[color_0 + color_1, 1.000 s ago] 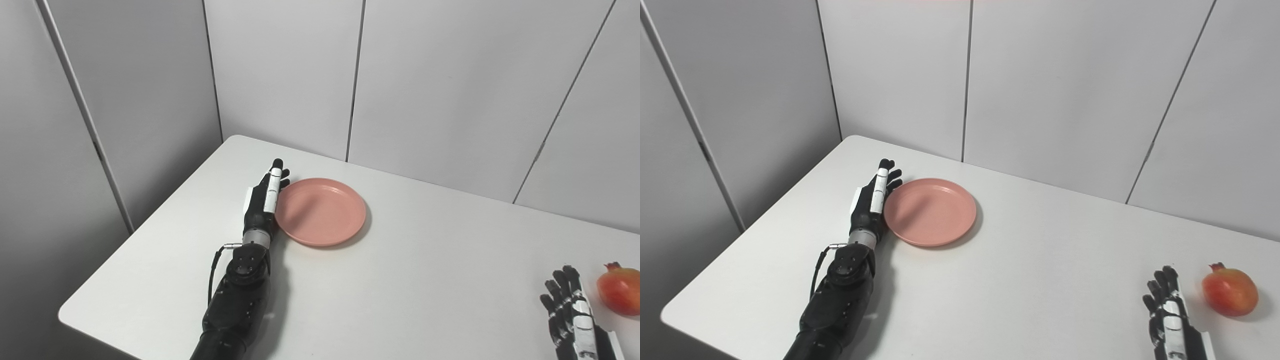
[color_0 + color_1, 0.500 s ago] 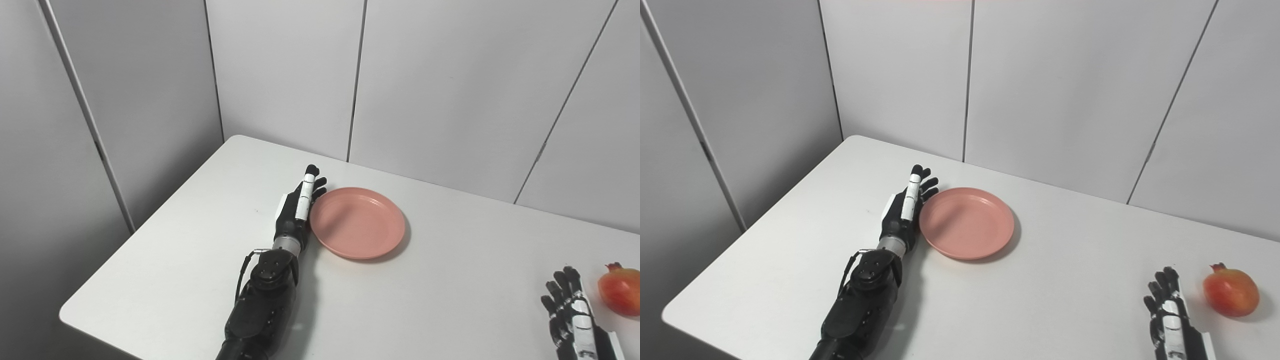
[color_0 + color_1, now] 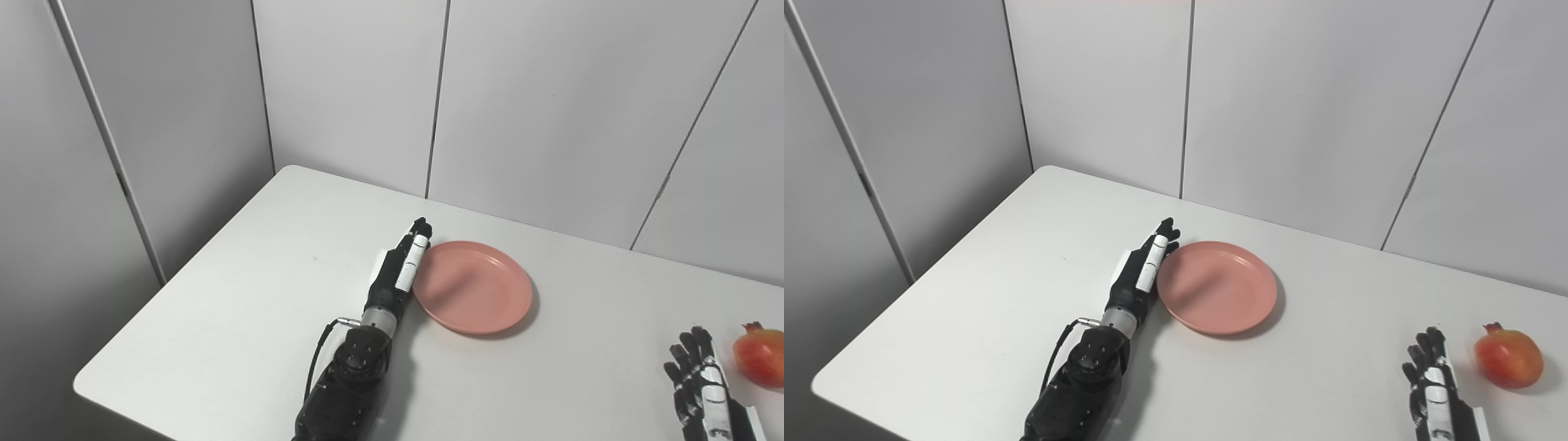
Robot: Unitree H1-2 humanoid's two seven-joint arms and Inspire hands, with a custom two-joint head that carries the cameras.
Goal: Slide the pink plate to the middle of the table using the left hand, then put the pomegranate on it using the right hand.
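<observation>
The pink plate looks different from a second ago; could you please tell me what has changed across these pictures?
The left hand, flat and edge-on against the pink plate, has pushed it rightward and a little nearer, toward the table's middle. It pushes without gripping. The right hand and the pomegranate beside it have stayed where they were, apart.

L hand [image 3: 401, 272] pushed pink plate [image 3: 474, 288] further right.

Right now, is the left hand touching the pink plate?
Touching. In the right eye view the left hand lies edge-on against the left rim of the pink plate, with no white table showing between them.
</observation>
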